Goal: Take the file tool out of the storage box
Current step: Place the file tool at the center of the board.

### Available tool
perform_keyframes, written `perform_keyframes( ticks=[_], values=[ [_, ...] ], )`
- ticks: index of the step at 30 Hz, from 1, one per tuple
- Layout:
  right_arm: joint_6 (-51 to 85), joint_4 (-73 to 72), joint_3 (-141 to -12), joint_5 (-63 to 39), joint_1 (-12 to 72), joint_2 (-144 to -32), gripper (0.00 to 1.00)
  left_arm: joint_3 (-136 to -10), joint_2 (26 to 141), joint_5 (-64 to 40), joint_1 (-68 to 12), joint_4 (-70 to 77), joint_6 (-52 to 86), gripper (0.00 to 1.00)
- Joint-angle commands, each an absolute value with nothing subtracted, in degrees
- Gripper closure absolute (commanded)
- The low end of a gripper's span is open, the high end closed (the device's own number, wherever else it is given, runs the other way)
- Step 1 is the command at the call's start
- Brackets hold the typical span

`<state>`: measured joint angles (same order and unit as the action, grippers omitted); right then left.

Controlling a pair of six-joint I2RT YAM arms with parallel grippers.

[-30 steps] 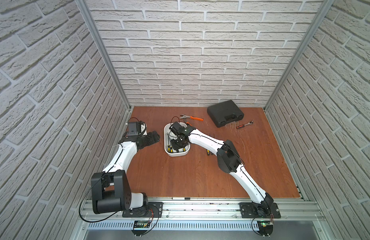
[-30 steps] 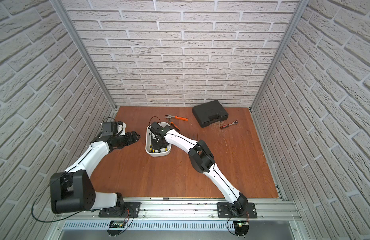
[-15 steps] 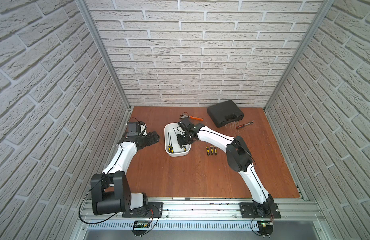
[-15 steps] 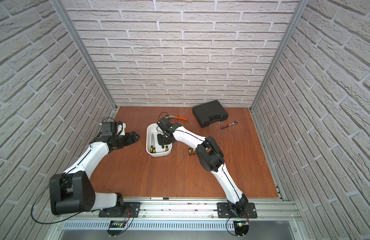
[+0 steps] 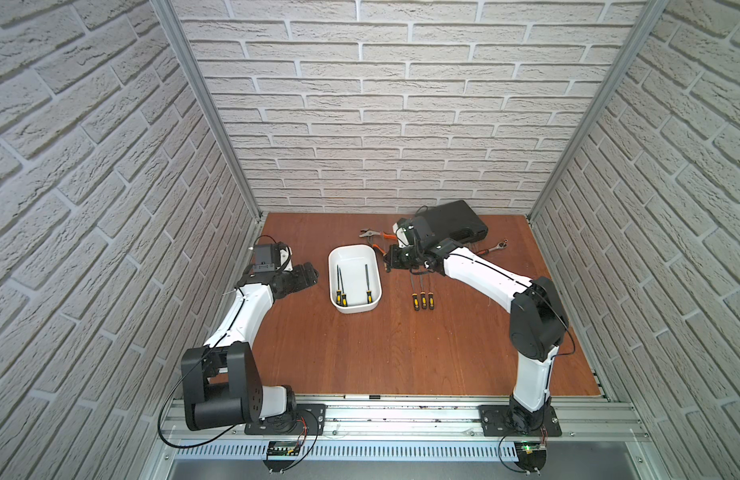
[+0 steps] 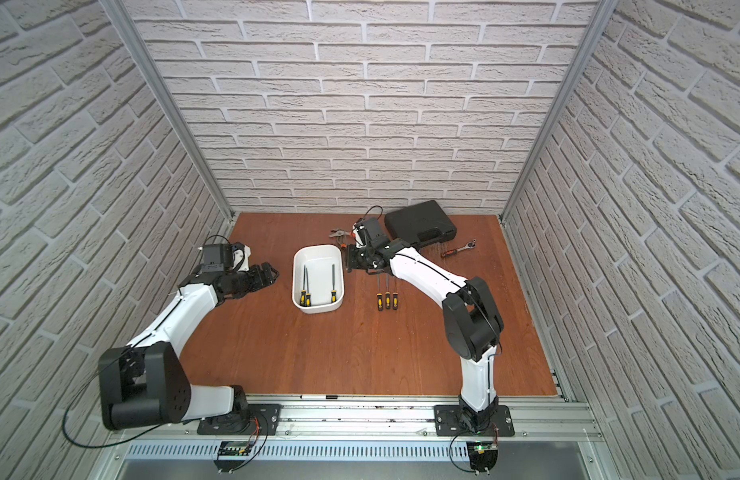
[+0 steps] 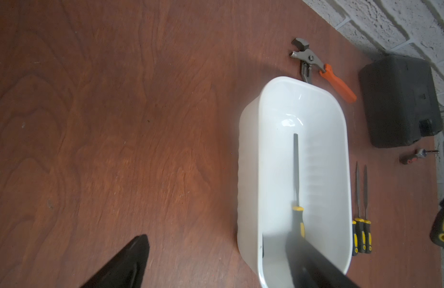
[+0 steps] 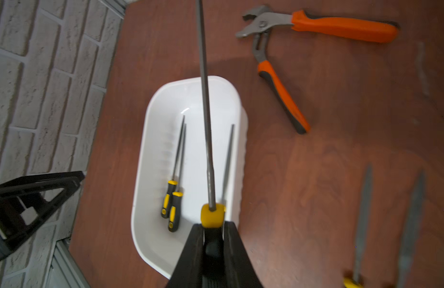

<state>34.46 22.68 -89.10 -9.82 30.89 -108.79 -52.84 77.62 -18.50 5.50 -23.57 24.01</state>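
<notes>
File [image 8: 205,99] clamped by its yellow-black handle in the right gripper [image 8: 213,224], with the long shaft sticking straight out ahead of the jaws and crossing above the white storage box [image 8: 166,104], clear of its floor. Right arm reaches forward with elbow bent, gripper just beside the box's right rim; left gripper [image 5: 305,277] sits near the box's left side, jaws wide apart, holding nothing. Right wrist view shows the grip and three other files [image 8: 174,174] lying inside; top views barely show the held file but show three more files [image 5: 422,297] on the table [image 5: 360,353].

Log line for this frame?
right gripper shut on held file | left gripper open | storage box holds three files | three more files on table
</notes>
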Motion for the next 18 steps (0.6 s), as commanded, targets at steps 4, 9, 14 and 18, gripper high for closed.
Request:
perform_keyframes(
  ticks=[4, 9, 14, 18],
  values=[
    [28.73, 29.44, -75.82, -0.9, 24.86, -97.41, 0.96, -52.34, 77.72, -19.41, 5.86, -22.6, 23.12, 0.09],
    [26.37, 32.68, -67.48, 4.19, 21.7, -92.52, 0.96, -52.52, 78.87, -20.07, 5.84, -21.96, 23.54, 0.09],
    [26.68, 33.07, -63.01, 8.21, 20.36, -93.35, 0.97, -52.48, 79.21, -20.01, 5.86, -21.76, 23.91, 0.08],
    [26.55, 32.79, -62.4, 10.34, 20.09, -96.52, 0.98, -51.96, 78.35, -19.37, 5.82, -22.1, 23.73, 0.09]
  ],
)
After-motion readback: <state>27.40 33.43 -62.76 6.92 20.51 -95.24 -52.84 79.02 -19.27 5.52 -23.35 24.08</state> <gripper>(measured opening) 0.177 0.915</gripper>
